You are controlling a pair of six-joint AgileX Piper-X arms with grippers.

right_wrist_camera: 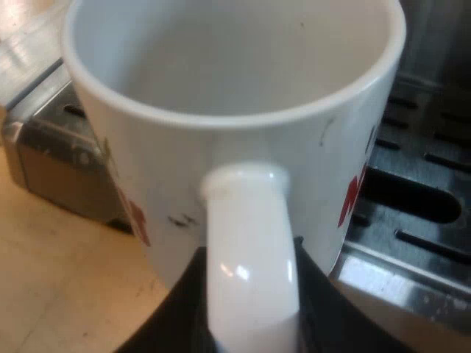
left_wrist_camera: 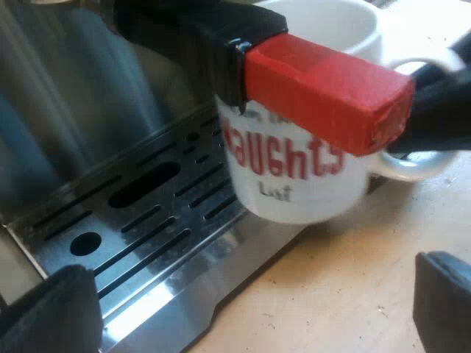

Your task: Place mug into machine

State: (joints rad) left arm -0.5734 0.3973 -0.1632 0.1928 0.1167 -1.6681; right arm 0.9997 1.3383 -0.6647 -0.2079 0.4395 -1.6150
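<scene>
A: Mug?
B: Mug [left_wrist_camera: 294, 180], white with red lettering, at the near edge of the tray [left_wrist_camera: 140, 220]. Part of it is over the slots, part over the table [left_wrist_camera: 346, 294]. Resting or lifted: cannot tell. Inside looks dry.
A: Who has it?
B: Right hand [right_wrist_camera: 250, 316], clamped on the mug's loop [right_wrist_camera: 250, 243], one black finger each side.
A: Left hand?
B: Left hand [left_wrist_camera: 246, 305] low by the tray's front lip, fingers [left_wrist_camera: 51, 312] wide apart, nothing between them.
A: Anything in the way?
B: The holder's red end [left_wrist_camera: 324, 88] juts out of the machine [left_wrist_camera: 73, 88] and crosses in front of the mug's upper wall, close under the rim. Contact: cannot tell.
A: Room?
B: The slotted tray runs open from the mug to the far steel panel. The table lies on the mug's near side.
</scene>
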